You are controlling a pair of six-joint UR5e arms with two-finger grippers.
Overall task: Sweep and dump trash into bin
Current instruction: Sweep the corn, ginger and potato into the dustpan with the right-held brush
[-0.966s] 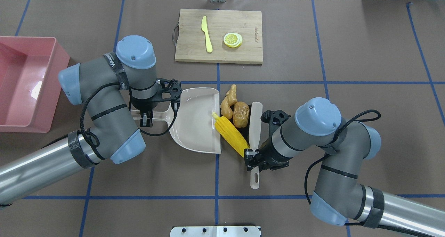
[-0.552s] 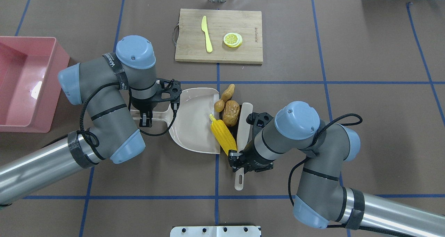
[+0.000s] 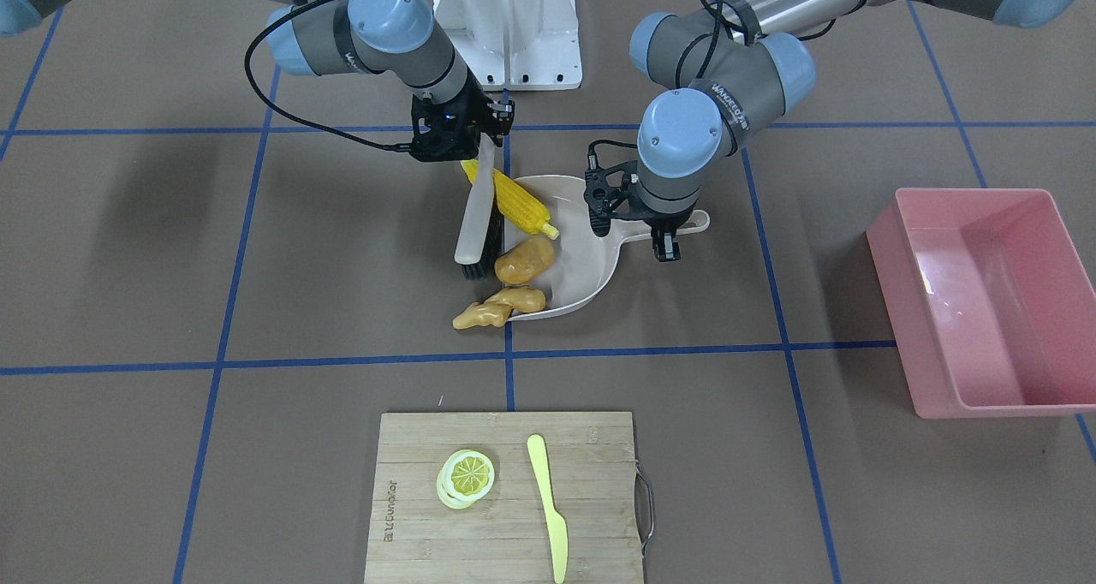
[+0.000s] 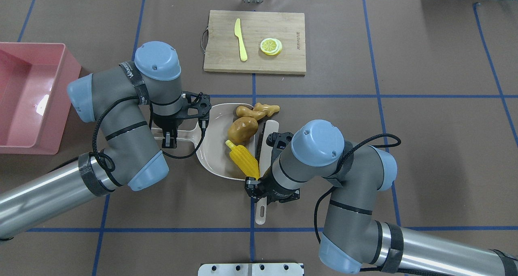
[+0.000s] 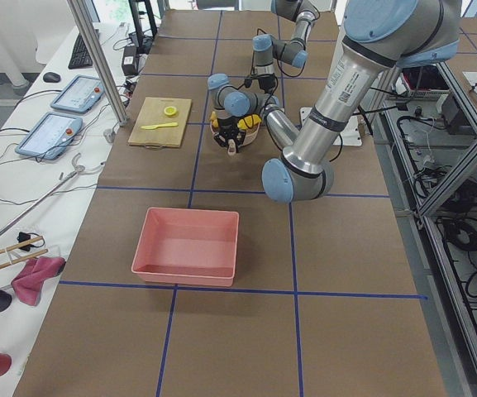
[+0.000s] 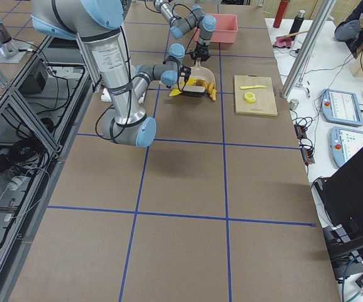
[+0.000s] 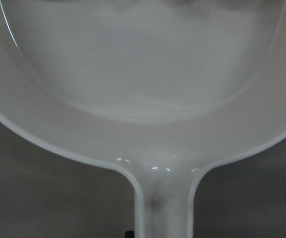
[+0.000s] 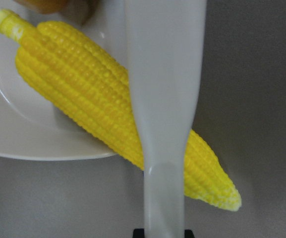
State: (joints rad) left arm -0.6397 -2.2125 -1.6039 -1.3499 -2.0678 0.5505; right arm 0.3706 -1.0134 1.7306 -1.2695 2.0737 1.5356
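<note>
The beige dustpan [image 4: 216, 154] lies at the table's middle, and my left gripper [image 4: 169, 137] is shut on its handle [image 7: 162, 198]. My right gripper [image 4: 265, 189] is shut on the white brush [image 4: 267, 146], whose bristles stand at the pan's mouth. Of the trash, the brown potato [image 4: 243, 130] sits inside the pan. The yellow corn cob [image 4: 243, 160] lies across the lip [image 8: 98, 109], pressed by the brush. The tan ginger root [image 4: 259, 111] straddles the far corner of the mouth, partly on the table [image 3: 492, 308]. The pink bin [image 4: 32, 98] stands at the far left, with nothing in it.
A wooden cutting board [image 4: 291, 59] at the back centre carries a pale yellow knife [image 4: 241, 39] and lemon slices [image 4: 271, 46]. A white mounting plate [image 4: 251, 269] sits at the near edge. Brown mat with blue tape lines lies between the dustpan and the bin.
My right arm has swept the brush leftward, pushing the corn and potato into the dustpan; the ginger turned and slid to the pan's far corner. The left arm and dustpan stayed put.
</note>
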